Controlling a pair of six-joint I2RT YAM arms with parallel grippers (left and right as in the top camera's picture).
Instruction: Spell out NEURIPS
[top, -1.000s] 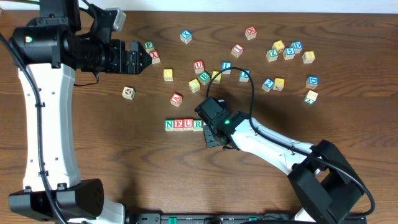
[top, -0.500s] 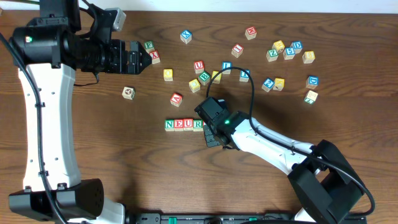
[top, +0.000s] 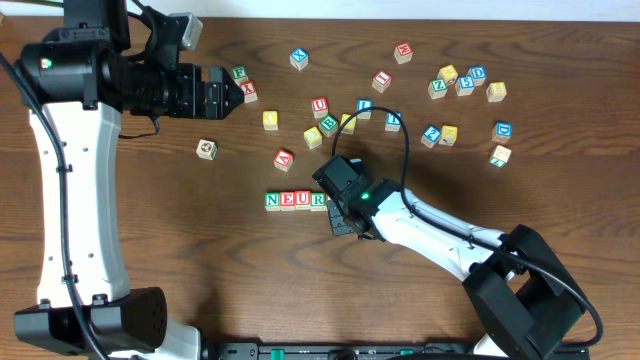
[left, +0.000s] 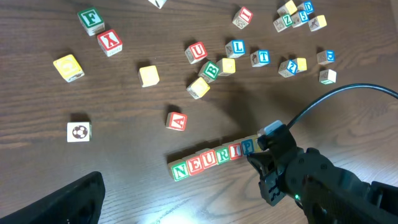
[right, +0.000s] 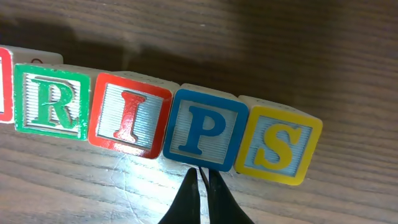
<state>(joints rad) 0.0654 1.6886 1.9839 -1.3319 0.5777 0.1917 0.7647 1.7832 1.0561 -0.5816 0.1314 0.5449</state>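
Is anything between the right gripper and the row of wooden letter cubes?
Nothing visible does. The shut right gripper points at the near edge of the wooden cube with the blue letter P, tips close against it; whether they touch is unclear. The yellow-framed wooden S cube sits to one side, not in between.

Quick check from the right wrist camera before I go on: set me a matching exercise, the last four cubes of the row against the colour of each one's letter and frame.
Cubes:
1. R cube
2. I cube
3. P cube
4. S cube

Colours:
a. yellow
b. green
c. blue
d. red

Pairs: 1-b, 2-d, 3-c, 4-a
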